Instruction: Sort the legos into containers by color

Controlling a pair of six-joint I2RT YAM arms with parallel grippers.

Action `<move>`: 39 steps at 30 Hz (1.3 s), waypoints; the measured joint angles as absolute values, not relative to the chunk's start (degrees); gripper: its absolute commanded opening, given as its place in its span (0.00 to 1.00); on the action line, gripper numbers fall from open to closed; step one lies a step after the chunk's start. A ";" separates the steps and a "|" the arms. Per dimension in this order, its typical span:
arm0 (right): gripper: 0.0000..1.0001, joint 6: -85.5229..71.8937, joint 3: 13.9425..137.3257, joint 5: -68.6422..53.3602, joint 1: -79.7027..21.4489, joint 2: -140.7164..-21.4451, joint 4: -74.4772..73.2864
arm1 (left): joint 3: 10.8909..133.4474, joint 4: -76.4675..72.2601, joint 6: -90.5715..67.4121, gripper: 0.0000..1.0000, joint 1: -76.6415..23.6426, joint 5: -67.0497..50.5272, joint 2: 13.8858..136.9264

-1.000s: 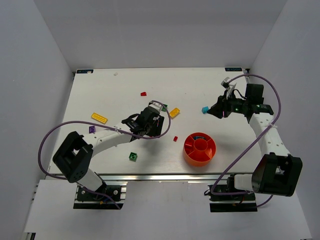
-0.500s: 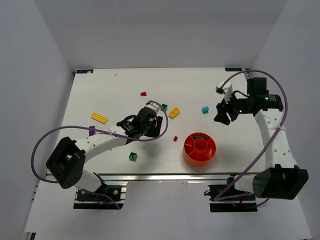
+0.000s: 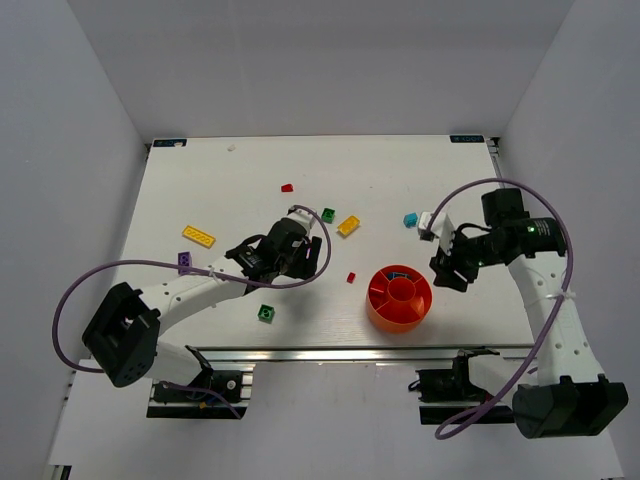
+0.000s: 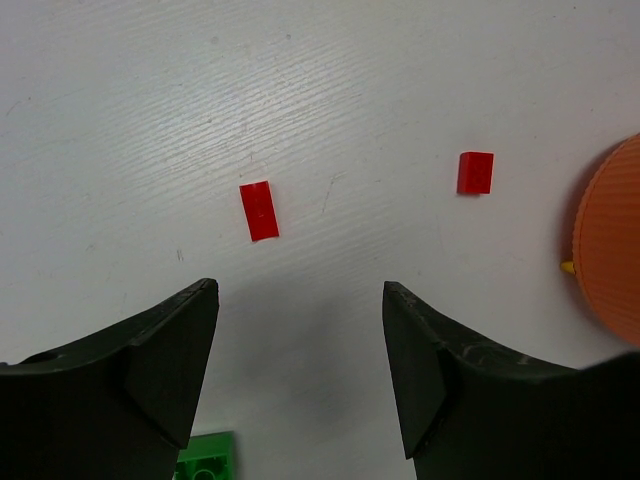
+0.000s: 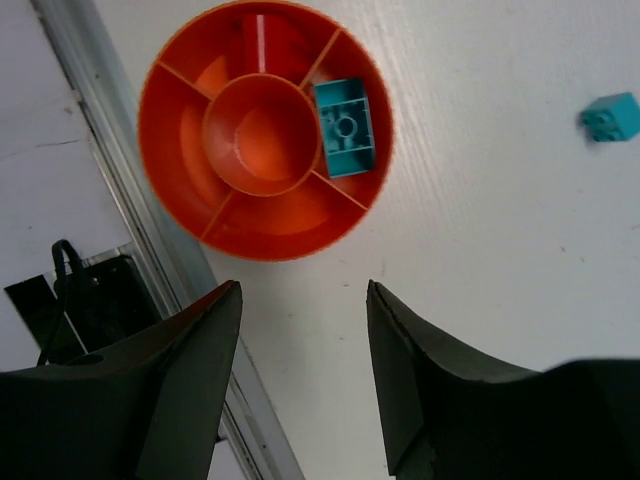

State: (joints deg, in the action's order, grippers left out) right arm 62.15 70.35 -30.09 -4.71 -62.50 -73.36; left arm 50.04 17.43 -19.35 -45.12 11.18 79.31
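Observation:
The round orange-red tray [image 3: 378, 310] stands near the front of the table, with a cyan brick [image 5: 345, 128] in one wedge. My right gripper [image 3: 446, 268] is open and empty, just right of the tray [image 5: 180, 150], above bare table. My left gripper [image 3: 311, 262] is open and empty left of the tray. In the left wrist view two small red legos [image 4: 259, 210] [image 4: 475, 172] lie ahead of the jaws, and a green brick [image 4: 208, 457] lies by the left finger. A loose cyan lego [image 3: 410, 219] [image 5: 611, 116] lies behind the tray.
Scattered on the table are a red lego [image 3: 287, 187], a green one [image 3: 328, 214], a yellow one [image 3: 348, 225], a yellow plate [image 3: 199, 236], a purple one [image 3: 184, 260], a green brick [image 3: 266, 313] and a red piece [image 3: 351, 277]. The table's front rail [image 5: 120, 250] runs by the tray.
My right arm has swung from the back, near the loose cyan lego, down to the tray's right side. My left gripper has drifted slightly toward the front.

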 measured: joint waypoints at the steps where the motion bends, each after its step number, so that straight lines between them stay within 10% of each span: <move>1: 0.58 62.63 69.04 -30.37 -5.30 -61.69 -73.76 | 50.04 17.41 -19.35 0.76 -45.12 11.14 79.31; 39: 0.55 56.88 59.02 -30.09 -11.73 -56.95 -67.59 | 50.04 15.81 -19.31 0.77 -45.12 9.56 81.45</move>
State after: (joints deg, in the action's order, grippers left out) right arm 56.88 59.02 -30.09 -11.73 -56.95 -67.59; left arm 50.04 15.81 -19.31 -45.12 9.56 81.45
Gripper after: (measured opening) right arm 0.550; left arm 0.766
